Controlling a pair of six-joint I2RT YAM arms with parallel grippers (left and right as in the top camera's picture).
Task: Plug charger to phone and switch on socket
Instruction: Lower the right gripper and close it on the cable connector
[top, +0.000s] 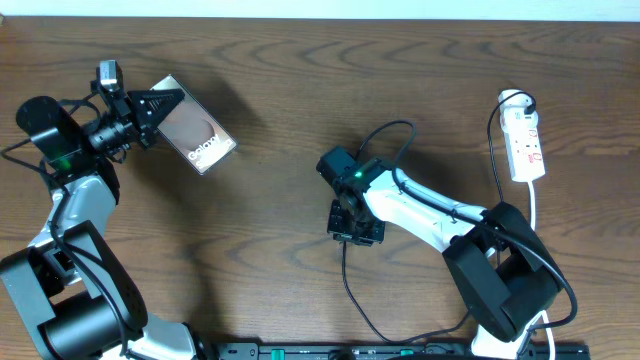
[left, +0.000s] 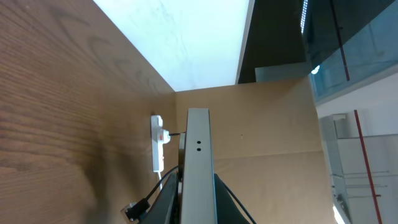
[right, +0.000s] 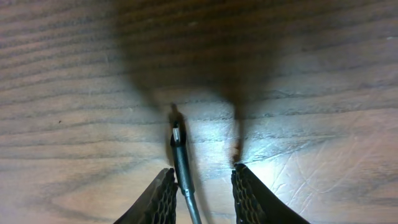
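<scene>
Dim warm light, soft shadows, glare patch on table (right: 323, 180)

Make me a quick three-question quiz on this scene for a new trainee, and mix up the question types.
1. True or false: the left end effector grips the phone.
2. What lies between the fingers of the right end effector? A the tip of the charger, B a coin, C nothing.
3. Fill in: the socket lies on the robot's ___ side.
Key: 1 true; 2 A; 3 right.
</scene>
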